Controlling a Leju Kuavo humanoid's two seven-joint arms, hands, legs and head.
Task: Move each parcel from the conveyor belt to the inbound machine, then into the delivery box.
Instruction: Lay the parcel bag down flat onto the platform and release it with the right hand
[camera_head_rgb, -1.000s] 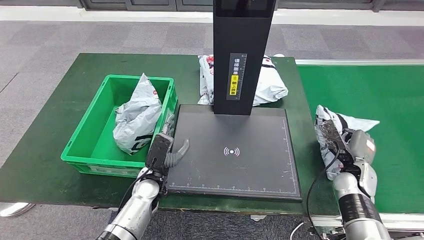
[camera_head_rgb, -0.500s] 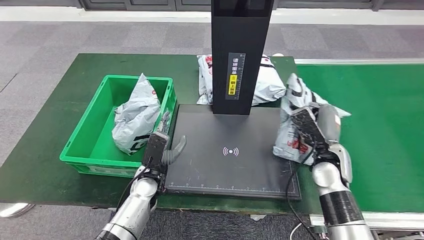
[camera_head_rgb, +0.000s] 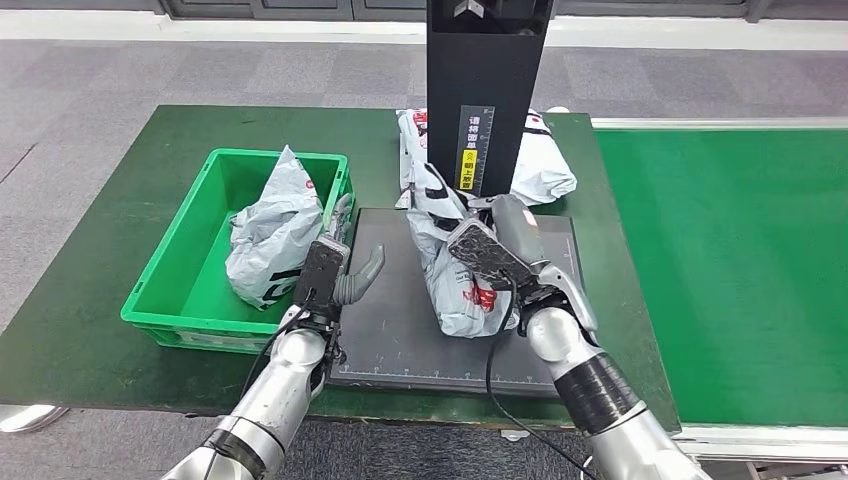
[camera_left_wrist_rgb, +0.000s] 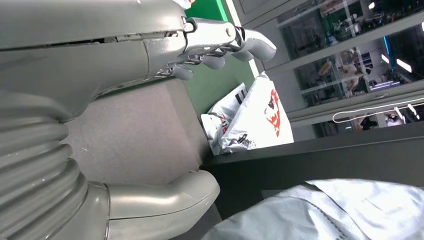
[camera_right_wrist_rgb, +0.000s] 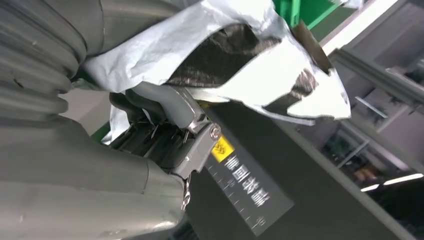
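My right hand (camera_head_rgb: 495, 255) grips a crumpled grey-white parcel (camera_head_rgb: 447, 262) over the middle of the black inbound machine's plate (camera_head_rgb: 390, 330); whether it touches the plate I cannot tell. In the right wrist view the parcel's plastic (camera_right_wrist_rgb: 240, 55) wraps over that hand's fingers (camera_right_wrist_rgb: 165, 102). My left hand (camera_head_rgb: 340, 280) hovers open at the plate's left edge, beside the green delivery box (camera_head_rgb: 165, 270). In the left wrist view that hand's fingers (camera_left_wrist_rgb: 220, 42) are spread with nothing between them. One grey parcel (camera_head_rgb: 272, 230) lies in the box.
The machine's black column (camera_head_rgb: 485, 100) rises just behind the held parcel. Another white parcel (camera_head_rgb: 540, 165) lies on the green table behind the column. The conveyor belt (camera_head_rgb: 740, 260) runs along the right.
My right hand has carried the parcel leftward from the conveyor edge to the middle of the machine's plate. My left hand has barely moved.
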